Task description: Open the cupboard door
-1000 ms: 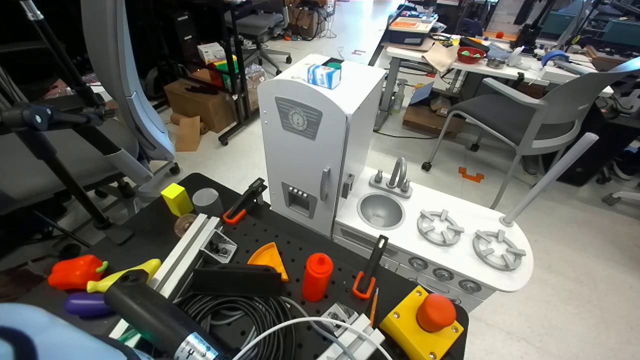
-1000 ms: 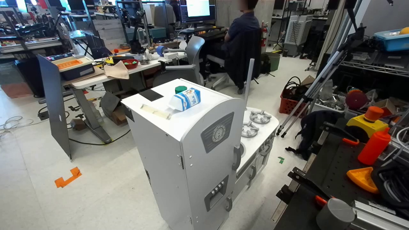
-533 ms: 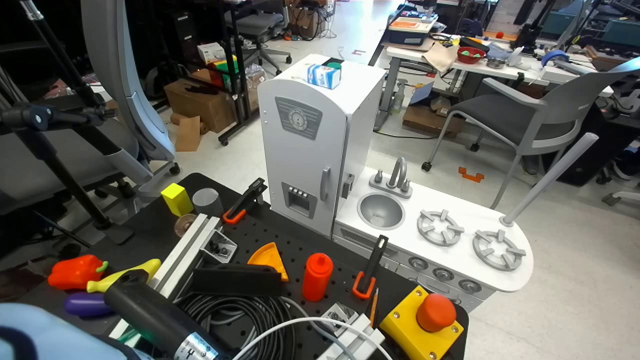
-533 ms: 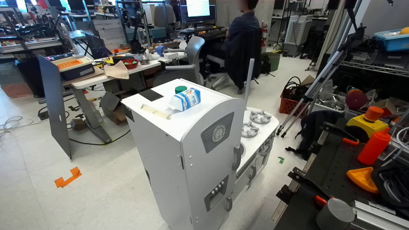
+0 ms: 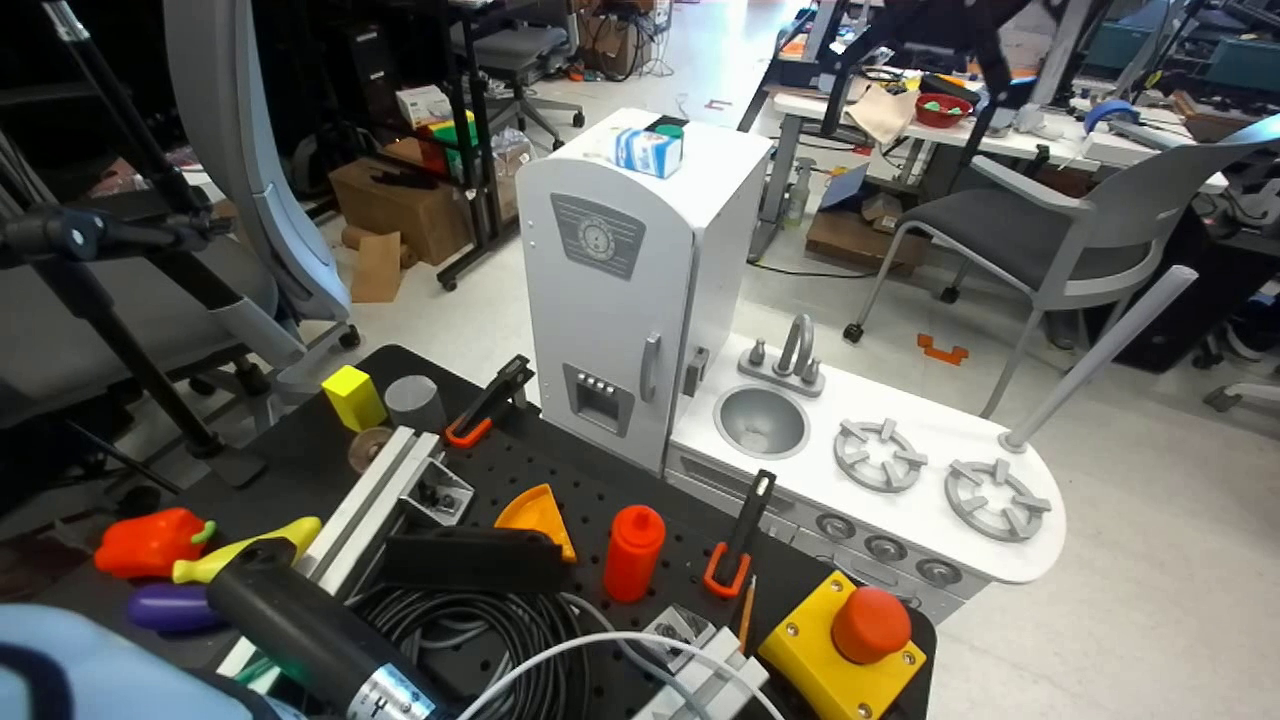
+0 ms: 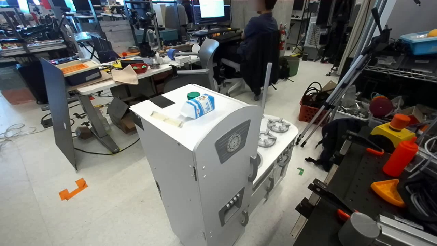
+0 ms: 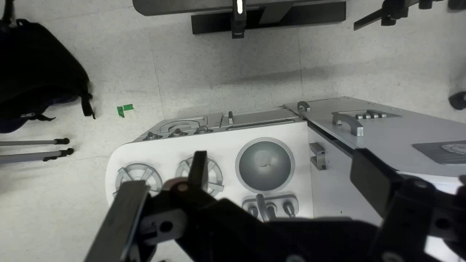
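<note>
The cupboard door is the tall pale-grey front of the toy kitchen's tower, in both exterior views. It also shows at the right of the wrist view. It stands nearly flush, with a narrow dark gap along its handle-side edge in the wrist view. Its grey handle also shows in the wrist view. My gripper is open and empty, its fingers wide apart above the sink and counter. In an exterior view the gripper hangs at the top, apart from the door.
The white counter with sink, faucet and burners adjoins the tower. A grey pole rises from it. A milk carton lies on the tower's top. A black table with clutter stands before the door.
My gripper has come into the top of an exterior view, where it was absent before. A dark shape has appeared at the upper right of an exterior view. The door has not moved.
</note>
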Controlling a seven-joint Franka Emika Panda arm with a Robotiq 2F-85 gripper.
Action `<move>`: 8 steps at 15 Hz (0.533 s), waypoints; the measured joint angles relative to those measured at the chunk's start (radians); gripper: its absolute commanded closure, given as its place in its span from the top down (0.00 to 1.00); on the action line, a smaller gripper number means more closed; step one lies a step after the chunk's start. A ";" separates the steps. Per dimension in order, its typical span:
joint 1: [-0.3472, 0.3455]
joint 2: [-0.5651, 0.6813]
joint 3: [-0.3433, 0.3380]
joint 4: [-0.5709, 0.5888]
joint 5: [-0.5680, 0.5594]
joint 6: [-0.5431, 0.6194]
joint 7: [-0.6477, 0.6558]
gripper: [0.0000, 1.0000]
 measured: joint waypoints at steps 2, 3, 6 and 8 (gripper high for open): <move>0.015 0.136 0.020 0.077 0.005 0.029 -0.018 1.00; 0.020 0.195 0.033 0.112 0.013 0.053 -0.020 1.00; 0.039 0.349 0.076 0.210 0.022 0.108 -0.014 1.00; 0.057 0.418 0.096 0.257 0.022 0.144 0.003 1.00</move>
